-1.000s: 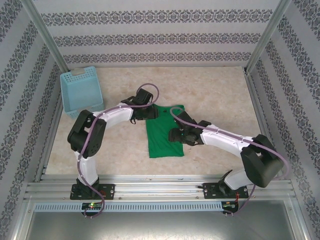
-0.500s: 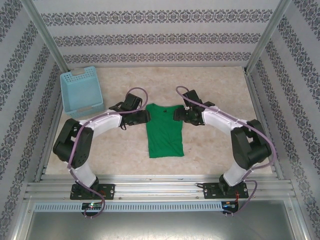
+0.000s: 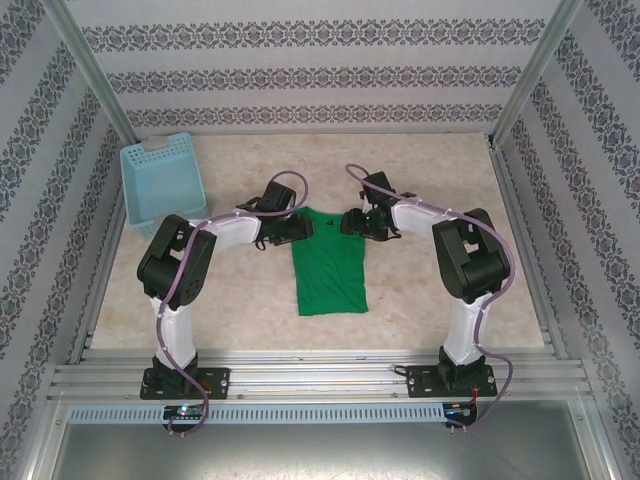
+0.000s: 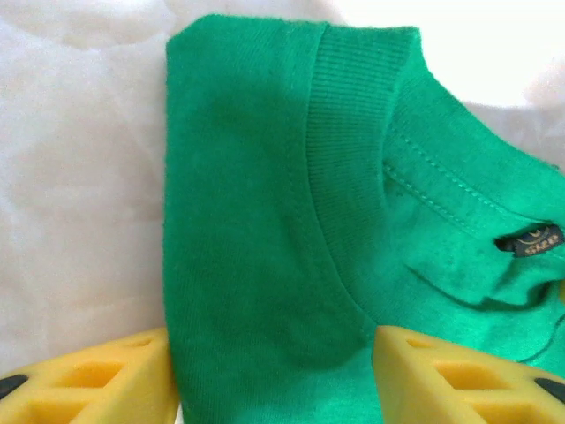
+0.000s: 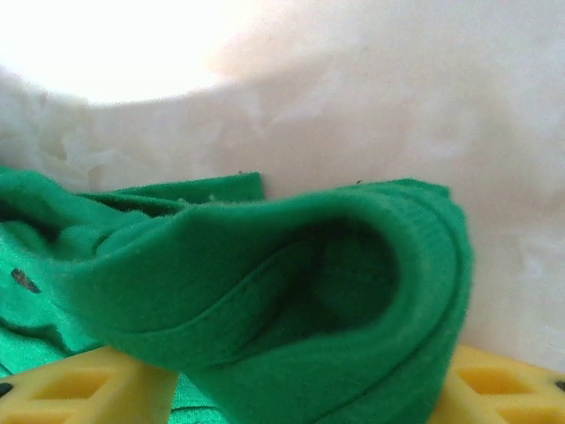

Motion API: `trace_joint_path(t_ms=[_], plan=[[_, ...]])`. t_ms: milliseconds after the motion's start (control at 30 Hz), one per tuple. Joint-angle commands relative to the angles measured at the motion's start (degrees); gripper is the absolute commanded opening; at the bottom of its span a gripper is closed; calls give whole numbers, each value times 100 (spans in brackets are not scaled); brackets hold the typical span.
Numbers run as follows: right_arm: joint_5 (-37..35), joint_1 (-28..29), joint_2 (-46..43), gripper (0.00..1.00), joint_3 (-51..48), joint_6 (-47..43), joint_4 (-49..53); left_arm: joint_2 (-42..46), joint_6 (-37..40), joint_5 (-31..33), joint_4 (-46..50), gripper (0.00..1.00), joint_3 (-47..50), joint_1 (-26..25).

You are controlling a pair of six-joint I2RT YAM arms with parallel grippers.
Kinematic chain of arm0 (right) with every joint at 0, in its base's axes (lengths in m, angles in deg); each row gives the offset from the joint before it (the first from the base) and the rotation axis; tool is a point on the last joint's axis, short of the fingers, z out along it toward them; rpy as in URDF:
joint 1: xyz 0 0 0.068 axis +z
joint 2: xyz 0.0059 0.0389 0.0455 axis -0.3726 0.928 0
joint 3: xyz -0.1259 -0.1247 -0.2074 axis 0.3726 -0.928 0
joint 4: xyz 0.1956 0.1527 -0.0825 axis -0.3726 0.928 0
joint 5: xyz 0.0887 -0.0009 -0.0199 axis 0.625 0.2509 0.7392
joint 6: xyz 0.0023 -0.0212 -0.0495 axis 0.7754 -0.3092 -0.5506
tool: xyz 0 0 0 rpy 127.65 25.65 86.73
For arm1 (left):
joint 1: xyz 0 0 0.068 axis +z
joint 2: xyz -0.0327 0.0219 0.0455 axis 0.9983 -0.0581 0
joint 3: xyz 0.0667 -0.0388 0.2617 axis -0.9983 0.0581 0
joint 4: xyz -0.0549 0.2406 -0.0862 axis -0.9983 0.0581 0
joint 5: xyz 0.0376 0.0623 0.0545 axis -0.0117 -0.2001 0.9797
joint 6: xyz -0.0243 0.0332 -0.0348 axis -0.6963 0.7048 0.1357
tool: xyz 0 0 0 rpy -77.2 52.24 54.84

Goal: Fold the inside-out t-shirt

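Right hand (image 3: 348,222) moved forward; it and left hand (image 3: 303,229), half-open, straddle green t-shirt's (image 3: 330,268) shoulders.

L wrist cam: my left gripper (image 4: 272,367) was cut off by the btm edge. The t-shirt (image 4: 247,203) ran off btm & right, and print on the dark tag (image 4: 530,240) was too small to read. R wrist cam: bunched cloth hid the gap in my right gripper (image 5: 291,389), so I couldn't tell if it pinched.
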Motion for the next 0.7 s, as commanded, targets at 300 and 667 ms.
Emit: trace_joint_path(t_ms=[300, 667], plan=[[441, 567, 718, 40, 502, 51, -237, -670, -168, -552, -726, 35, -323, -246], [669, 355, -420, 8, -854, 655, -1687, 562, -933, -663, -2788, 6, 1640, 330]])
